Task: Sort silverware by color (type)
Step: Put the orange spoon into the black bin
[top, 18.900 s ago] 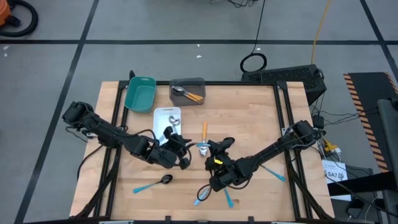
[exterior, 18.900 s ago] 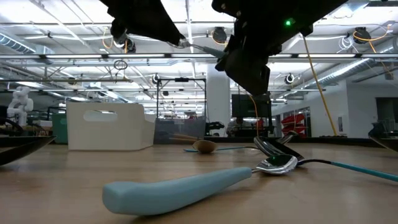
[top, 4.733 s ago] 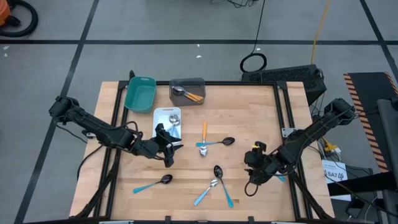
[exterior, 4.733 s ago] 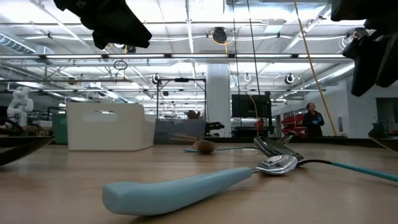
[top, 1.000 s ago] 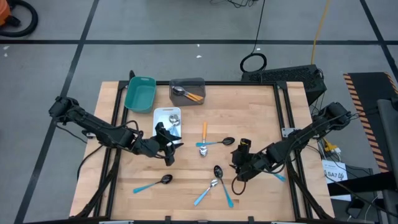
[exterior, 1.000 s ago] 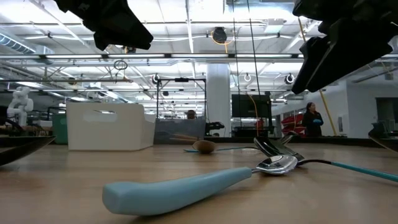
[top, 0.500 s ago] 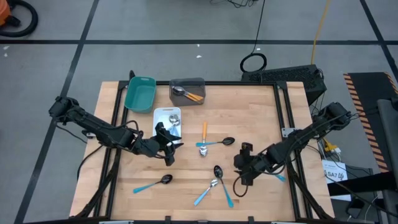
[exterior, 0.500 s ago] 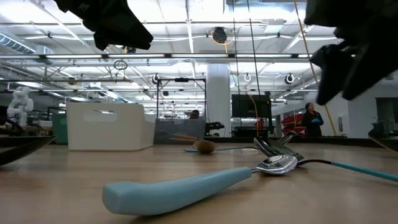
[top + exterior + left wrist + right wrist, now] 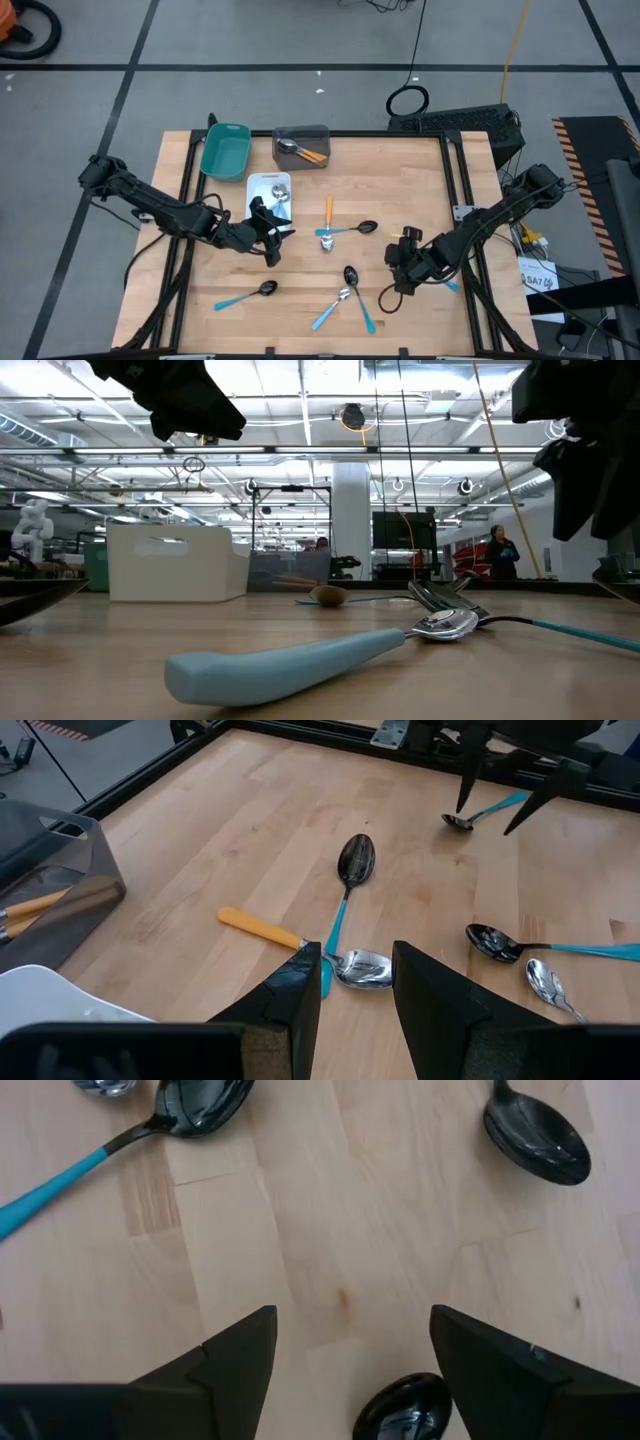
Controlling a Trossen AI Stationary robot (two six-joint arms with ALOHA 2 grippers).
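Robotics lab or industrial workshop, big open hall. Low view: high ceiling with exposed trusses, strip lights, hanging cables, a white pillar, metal racks, a small white humanoid robot figure at far left, a person standing in the distance. High view: grey concrete floor marked with dark tape lines, hazard-striped edge at right, yellow cable and a coiled black cable on the floor, wooden worktable in a black metal frame carrying two robot arms.
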